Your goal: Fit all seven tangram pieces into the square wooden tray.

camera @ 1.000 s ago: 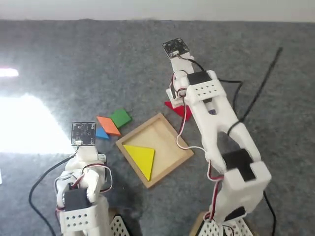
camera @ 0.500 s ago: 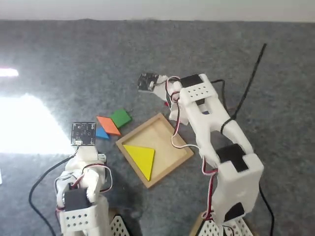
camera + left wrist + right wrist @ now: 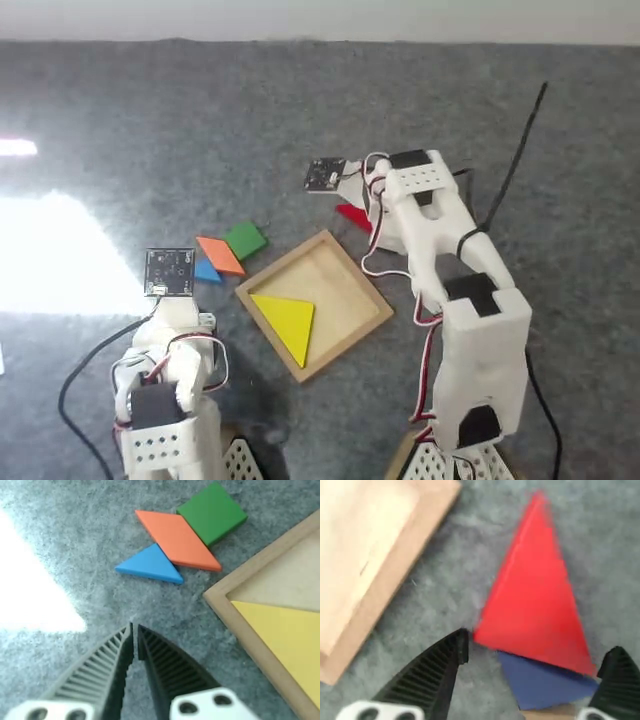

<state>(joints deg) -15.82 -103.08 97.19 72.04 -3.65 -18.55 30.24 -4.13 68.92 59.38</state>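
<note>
Left gripper (image 3: pixel 135 630): fingers together and empty, toward the table's near-left side, well apart from the red triangle (image 3: pixel 535 590).
Tray (image 3: pixel 345 262): mid-table, holding the yellow triangle (image 3: pixel 287 318).
Right gripper (image 3: pixel 538 647): jaws apart, straddling the red triangle's wide end, so clearly the nearer arm.
Red triangle: flat on the table, just beyond the tray's far-right rim, with its long axis running away from the gripper.

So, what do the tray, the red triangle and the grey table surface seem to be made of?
The tray looks like unpainted wood: pale tan, matte, no shine. The red triangle may be painted wood or plastic: even colour, smooth face. The grey table surface looks like felt or short carpet: fuzzy, speckled fibres.
</note>
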